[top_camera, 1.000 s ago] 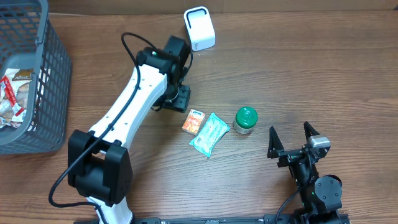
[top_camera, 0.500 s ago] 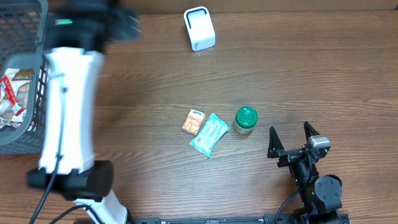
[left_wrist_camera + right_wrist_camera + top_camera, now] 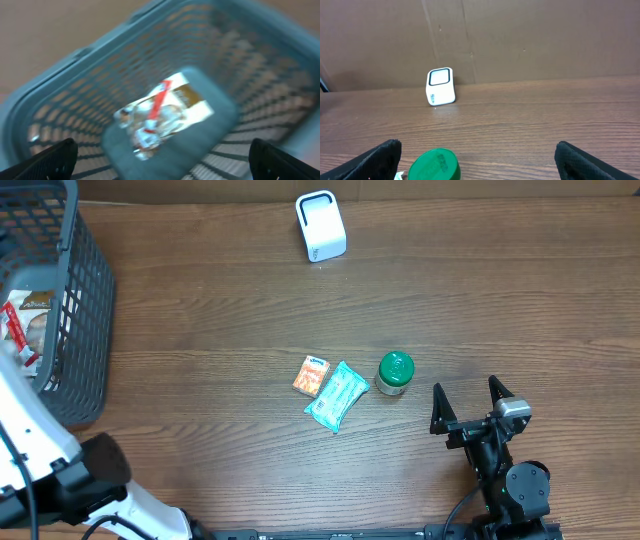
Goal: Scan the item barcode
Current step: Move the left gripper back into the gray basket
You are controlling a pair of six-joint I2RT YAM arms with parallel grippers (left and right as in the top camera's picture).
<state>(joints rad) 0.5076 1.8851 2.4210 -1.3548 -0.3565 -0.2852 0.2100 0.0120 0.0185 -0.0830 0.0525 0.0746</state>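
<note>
The left arm (image 3: 25, 430) stands at the near left corner. Its white link slants out past the left edge of the overhead view, with the black elbow joint (image 3: 92, 470) low beside it. The left gripper (image 3: 161, 150) looks downward with its jaws spread wide (its wrist picture is blurred). The right arm (image 3: 505, 470) sits folded at the near right. The right gripper (image 3: 466, 395) is held level, facing the far side, jaws wide apart.
</note>
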